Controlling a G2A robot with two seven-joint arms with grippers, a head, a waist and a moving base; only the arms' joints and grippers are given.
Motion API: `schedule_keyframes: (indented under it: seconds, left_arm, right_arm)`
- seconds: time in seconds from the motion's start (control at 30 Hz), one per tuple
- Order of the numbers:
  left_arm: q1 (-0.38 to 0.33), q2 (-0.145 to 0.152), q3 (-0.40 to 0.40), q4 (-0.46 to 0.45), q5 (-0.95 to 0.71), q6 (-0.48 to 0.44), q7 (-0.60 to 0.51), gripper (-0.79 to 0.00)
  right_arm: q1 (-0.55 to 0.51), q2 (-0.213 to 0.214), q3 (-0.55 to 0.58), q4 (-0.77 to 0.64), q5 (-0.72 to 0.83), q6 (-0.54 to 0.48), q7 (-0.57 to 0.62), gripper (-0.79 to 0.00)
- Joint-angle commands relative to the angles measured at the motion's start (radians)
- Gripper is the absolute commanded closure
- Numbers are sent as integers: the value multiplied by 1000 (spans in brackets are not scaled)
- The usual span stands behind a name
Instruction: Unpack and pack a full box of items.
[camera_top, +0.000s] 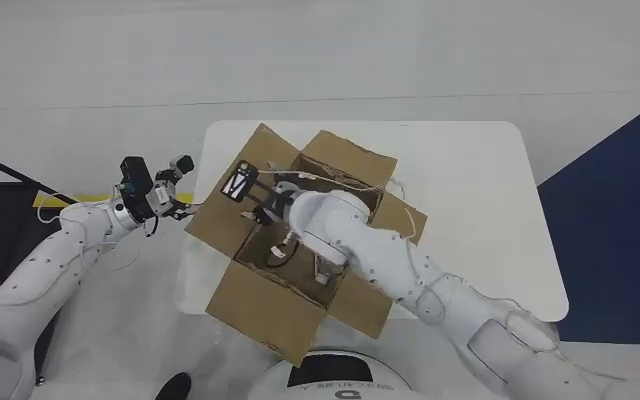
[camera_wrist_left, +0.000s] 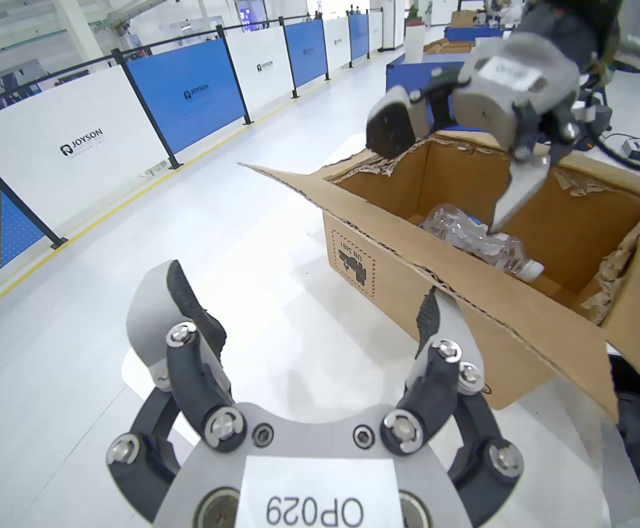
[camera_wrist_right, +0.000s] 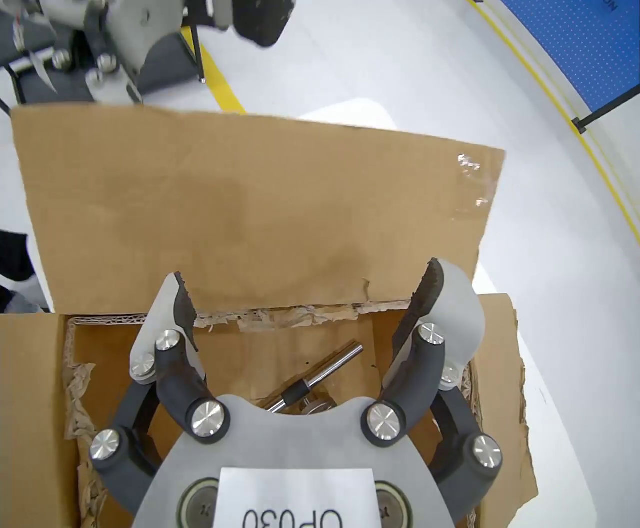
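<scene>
1. Top view: my open cardboard box (camera_top: 268, 305) sits on the table (camera_top: 480, 200).
2. Inside: a crushed bottle (camera_wrist_left: 480, 240) and a metal rod (camera_wrist_right: 330, 367).
3. Right gripper (camera_wrist_right: 306, 274) gapes above it; left gripper (camera_wrist_left: 300, 285) gapes alongside.

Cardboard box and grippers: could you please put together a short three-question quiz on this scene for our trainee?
1. True or false: the left gripper is shut on a flap of the cardboard box.
2. Which item lies inside the box, as the left wrist view shows?
A. a crumpled clear plastic bottle
B. a red mug
C. a folded towel
3. Fill in the blank: the right gripper, over the box's opening, is ____.

Key: 1 false, it is open and outside the box; 2 A; 3 open.
</scene>
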Motion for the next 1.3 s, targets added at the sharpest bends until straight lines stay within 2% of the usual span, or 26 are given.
schedule_keyframes:
  seconds: [0.0,0.2,0.33,0.43,0.53,0.67,0.83,1.0,1.17,1.27]
  left_arm:
    - [4,1,-7,-1,1,-2,-2,-785]
    - [7,5,-35,7,11,-8,-8,-785]
    - [14,11,-57,7,19,-12,-12,-785]
    - [20,15,-72,2,26,-20,-20,-785]
    - [27,15,-81,-3,28,-31,-38,-785]
    - [33,11,-89,-6,25,-39,-67,-785]
    - [36,5,-98,-8,29,-47,-94,-785]
    - [36,2,-111,-14,40,-56,-112,-785]
    - [41,-1,-122,-22,49,-61,-123,-785]
    - [44,-3,-127,-22,54,-65,-127,-785]
  right_arm:
    - [-54,26,114,-69,30,-26,-5,-785]
    - [-269,98,492,-245,149,-105,-21,-785]
    - [-335,119,686,-196,294,-106,-36,-785]
    - [-328,124,769,-76,432,-92,-16,-785]
    - [-279,124,789,101,570,-88,24,-785]
    - [-195,120,766,327,678,-82,84,-785]
    - [-113,113,725,502,766,-105,110,-785]
    - [-85,111,743,567,960,-212,132,-785]
    - [-107,119,794,558,1173,-316,195,-785]
    - [-124,128,817,533,1235,-356,231,-785]
